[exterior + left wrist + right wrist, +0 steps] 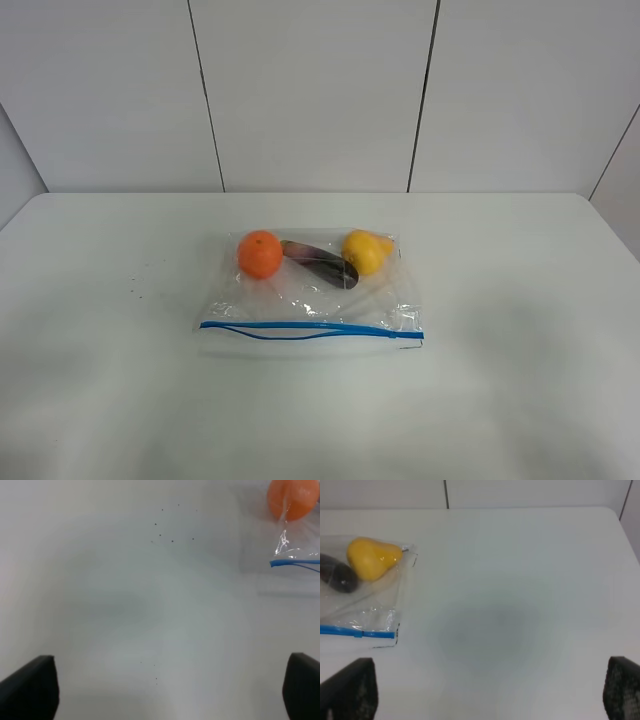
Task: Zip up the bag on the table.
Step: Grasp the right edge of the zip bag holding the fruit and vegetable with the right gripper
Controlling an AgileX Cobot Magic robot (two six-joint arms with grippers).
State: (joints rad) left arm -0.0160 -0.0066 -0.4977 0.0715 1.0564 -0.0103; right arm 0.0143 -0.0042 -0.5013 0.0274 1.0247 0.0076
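Observation:
The clear bag (310, 300) lies flat in the middle of the white table (520, 330). Its blue zipper strip (310, 327) runs along the near edge, and the two blue lines gape apart over the left half. Inside are an orange (260, 253), a dark eggplant (322, 264) and a yellow pear (365, 251). Neither arm shows in the exterior high view. My left gripper (167, 690) is open and empty above bare table, with the zipper's left end (295, 563) and the orange (292, 500) off to one side. My right gripper (485, 690) is open and empty, with the bag's right corner (385, 625) and the pear (370, 557) to its side.
A white panelled wall (310, 90) stands behind the table's far edge. A few small dark specks (167, 532) mark the tabletop left of the bag. The table's far right corner (612, 512) shows in the right wrist view.

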